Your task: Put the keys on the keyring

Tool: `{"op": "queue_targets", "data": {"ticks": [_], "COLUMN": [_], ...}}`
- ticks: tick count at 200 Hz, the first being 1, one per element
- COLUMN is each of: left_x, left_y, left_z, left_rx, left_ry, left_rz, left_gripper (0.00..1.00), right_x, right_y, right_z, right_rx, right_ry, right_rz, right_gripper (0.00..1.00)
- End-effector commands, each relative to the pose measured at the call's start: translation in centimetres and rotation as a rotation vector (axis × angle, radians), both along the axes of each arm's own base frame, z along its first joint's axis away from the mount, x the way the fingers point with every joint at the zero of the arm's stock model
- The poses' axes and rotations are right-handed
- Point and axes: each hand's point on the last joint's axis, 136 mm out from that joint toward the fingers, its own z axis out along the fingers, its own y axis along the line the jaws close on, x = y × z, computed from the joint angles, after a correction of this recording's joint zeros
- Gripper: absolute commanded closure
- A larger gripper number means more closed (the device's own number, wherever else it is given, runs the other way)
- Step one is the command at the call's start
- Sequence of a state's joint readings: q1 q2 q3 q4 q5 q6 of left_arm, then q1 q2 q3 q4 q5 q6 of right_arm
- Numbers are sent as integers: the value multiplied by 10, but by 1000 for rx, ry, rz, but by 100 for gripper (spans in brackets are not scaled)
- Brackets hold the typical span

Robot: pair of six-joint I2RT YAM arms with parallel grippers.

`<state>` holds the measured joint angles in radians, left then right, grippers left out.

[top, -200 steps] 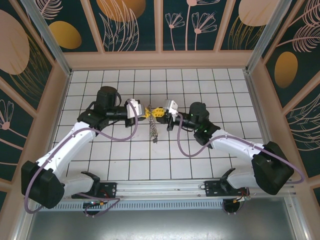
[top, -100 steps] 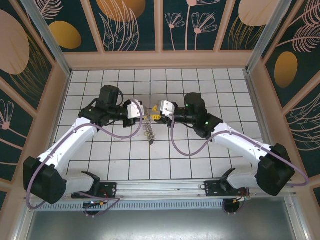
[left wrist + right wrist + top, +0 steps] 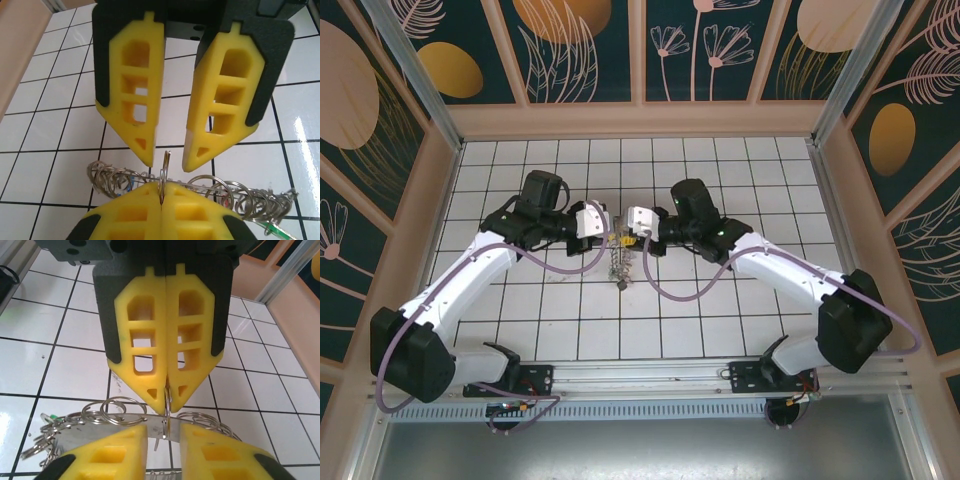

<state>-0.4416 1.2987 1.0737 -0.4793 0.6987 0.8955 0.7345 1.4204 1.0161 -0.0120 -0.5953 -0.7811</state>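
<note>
Yellow-padded right pincer [image 3: 164,432], jaws slightly apart, has dropped and turned close to the left pincer [image 3: 161,192], clamped on the keyring [image 3: 619,262].

My top camera sits high and far back, looking steeply down on the worktop [image 3: 720,300] around the keyring [image 3: 620,262]. Both wrist cameras sit close, facing each other's fingers [image 3: 135,100] across it.
</note>
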Motion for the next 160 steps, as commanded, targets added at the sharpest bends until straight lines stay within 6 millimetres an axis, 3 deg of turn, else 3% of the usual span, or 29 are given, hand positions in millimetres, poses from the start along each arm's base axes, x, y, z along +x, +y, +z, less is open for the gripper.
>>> {"op": "queue_targets", "data": {"ticks": [1,18,43,62,84,95,103,129,135,160], "left_x": [-3,-3,-2,-2,-2,-2,-3,-1,-1,-1], "left_y": [-6,-7,-9,-10,-10,-10,-10,-9,-8,-1], "left_z": [17,17,21,27,28,27,26,27,27,28], "left_rx": [-39,-42,-55,-69,-67,-66,-65,-59,-61,-69], "left_ry": [-27,-21,-20,-28,-24,-18,-15,-30,-31,-21], "left_rz": [-51,-54,-56,-59,-61,-64,-66,-51,-42,-10], "left_gripper": [100,100,100,100,100,100,100,100,94,85], "right_x": [-4,-3,-2,2,5,5,5,6,7,5], "right_y": [4,6,9,10,12,13,13,10,8,-3], "right_z": [9,8,8,7,9,11,12,15,20,45], "right_rx": [19,12,22,38,58,70,72,97,123,268], "right_ry": [-15,-7,0,14,23,26,29,24,17,42], "right_rz": [40,46,51,21,8,3,4,-6,-17,-45], "right_gripper": [83,96,96,86,85,87,100,100,100,100]}}
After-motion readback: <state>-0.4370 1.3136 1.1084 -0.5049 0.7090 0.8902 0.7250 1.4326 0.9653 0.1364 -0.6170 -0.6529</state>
